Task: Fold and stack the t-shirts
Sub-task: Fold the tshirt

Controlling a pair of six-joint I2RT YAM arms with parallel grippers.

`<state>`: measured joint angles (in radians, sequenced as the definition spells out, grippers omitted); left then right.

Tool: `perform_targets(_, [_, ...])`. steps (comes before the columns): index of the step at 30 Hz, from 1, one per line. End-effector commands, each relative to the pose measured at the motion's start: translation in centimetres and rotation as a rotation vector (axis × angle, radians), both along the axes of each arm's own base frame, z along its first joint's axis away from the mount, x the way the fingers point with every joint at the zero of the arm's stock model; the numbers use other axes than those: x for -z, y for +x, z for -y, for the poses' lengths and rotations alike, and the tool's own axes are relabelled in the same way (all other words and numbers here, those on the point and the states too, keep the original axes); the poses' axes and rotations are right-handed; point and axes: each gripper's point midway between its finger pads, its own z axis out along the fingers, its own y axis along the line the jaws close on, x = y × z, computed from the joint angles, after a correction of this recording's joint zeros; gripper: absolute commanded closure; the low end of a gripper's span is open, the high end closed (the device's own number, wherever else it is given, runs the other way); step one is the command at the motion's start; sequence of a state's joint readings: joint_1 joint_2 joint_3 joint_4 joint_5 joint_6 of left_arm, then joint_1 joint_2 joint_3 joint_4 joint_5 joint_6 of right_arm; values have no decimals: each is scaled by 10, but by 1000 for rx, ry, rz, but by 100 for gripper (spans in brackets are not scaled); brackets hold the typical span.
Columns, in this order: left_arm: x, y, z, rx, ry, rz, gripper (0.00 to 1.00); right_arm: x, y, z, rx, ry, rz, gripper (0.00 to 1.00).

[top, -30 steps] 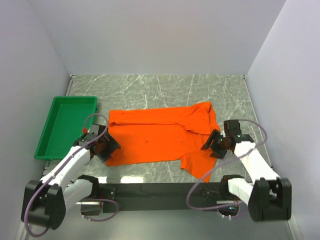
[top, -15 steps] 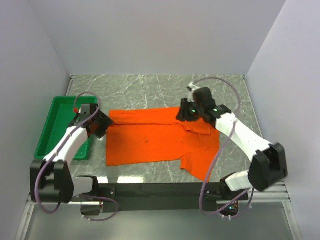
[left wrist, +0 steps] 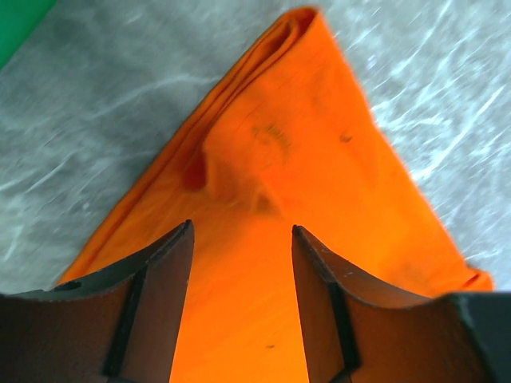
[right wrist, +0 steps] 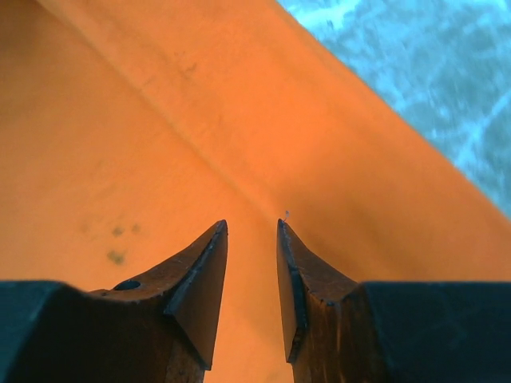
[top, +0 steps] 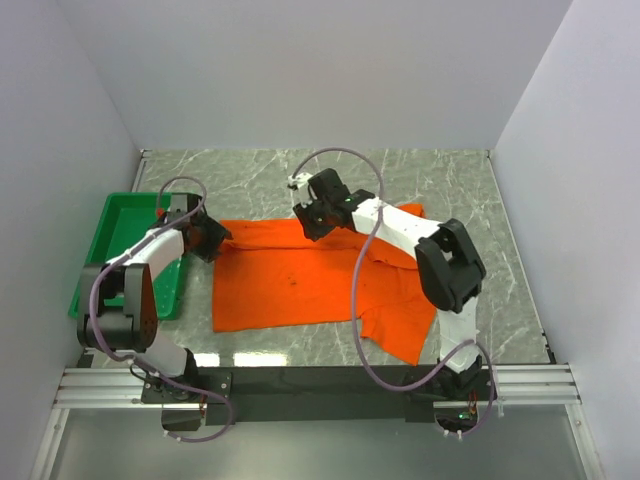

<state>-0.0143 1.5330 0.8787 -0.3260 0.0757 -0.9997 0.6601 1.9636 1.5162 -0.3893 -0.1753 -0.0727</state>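
Left wrist view. The left gripper (left wrist: 242, 231) sits at the bottom of the frame with its jaws apart, nothing between them, above an orange t-shirt (left wrist: 319, 183). A corner of the cloth points to top centre; its left edge is doubled over. There is a small pucker at mid-frame and a few dark specks. Grey marble table (left wrist: 88, 112) shows on both sides, and a green tray (left wrist: 17, 20) corner at the upper left.

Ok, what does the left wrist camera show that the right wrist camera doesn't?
Only the left wrist view shows a corner of the orange t-shirt, a sliver of the green tray, and the left pincer wide open. Only the right wrist view shows a straight stretch of the shirt's edge with a crease running along it, and the right pincer narrowly open. Both show orange fabric lying on the marble table.
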Motion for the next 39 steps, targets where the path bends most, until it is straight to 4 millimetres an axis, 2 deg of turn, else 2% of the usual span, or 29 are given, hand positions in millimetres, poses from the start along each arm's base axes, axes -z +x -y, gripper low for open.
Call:
perform_targets(1, [-21, 28, 0, -34, -18, 82, 43, -16, 18, -13, -66, -33, 102, 62])
perform_targets(6, [-9, 30, -7, -66, 7, 42, 46, -1, 15, -27, -121, -35, 85, 67])
perform_targets(13, [4, 26, -12, -68, 39, 7, 55, 23, 11, -37, -175, -69, 63, 67])
perform_targets(19, [9, 23, -13, -53, 53, -6, 64, 32, 7, -44, -220, -77, 50, 67])
perform_targets(22, [13, 22, -20, -58, 96, -15, 69, 40, 4, -47, -244, -89, 25, 67])
perform_targets(27, [13, 20, -22, -40, 118, -15, 69, 46, 0, -50, -261, -90, 11, 67])
perform_targets(28, [14, 20, -23, -39, 122, -16, 72, 46, 0, -50, -264, -91, 14, 67])
perform_targets(33, [13, 22, -23, -15, 134, 7, 80, 53, 0, -46, -260, -112, 12, 75])
perform_targets(34, [13, 23, -23, -5, 143, 15, 85, 52, -2, -45, -263, -115, 8, 79])
perform_targets(35, [13, 23, -24, -3, 148, 17, 85, 52, -1, -45, -262, -115, 9, 80])
perform_targets(36, [12, 23, -24, 1, 153, 22, 90, 51, -1, -45, -262, -115, 13, 82])
perform_targets(39, [7, 25, -25, 17, 167, 43, 91, 52, 1, -43, -258, -122, 21, 90])
